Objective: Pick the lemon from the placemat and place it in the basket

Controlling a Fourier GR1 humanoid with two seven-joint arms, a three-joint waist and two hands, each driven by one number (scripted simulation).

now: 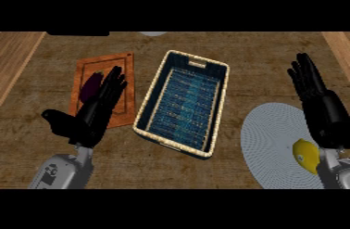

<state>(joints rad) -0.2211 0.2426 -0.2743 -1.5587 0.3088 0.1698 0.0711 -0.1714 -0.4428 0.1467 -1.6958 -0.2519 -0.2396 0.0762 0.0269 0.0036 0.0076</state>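
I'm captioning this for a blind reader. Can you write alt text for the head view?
A lemon lies on a round grey placemat beside the open right robot hand. An empty basket stands mid-counter. The open left robot hand hovers over an orange-brown cutting board with a dark purple item.

The lemon [305,155] on the round grey placemat [273,144] shows only its left part; the right hand [321,112] and its wrist cover the rest. The placemat's right side lies under that hand and forearm, and its near rim is cut off at the lower band. A dark purple object [90,86] on the orange-brown board [103,68] at the left is only partly masked by the left hand [96,110] and looks like an eggplant; the board's middle and near part are covered likewise. At the far edge, a black shape [77,33] and a pale round thing [153,33] are cut off and cannot be identified.
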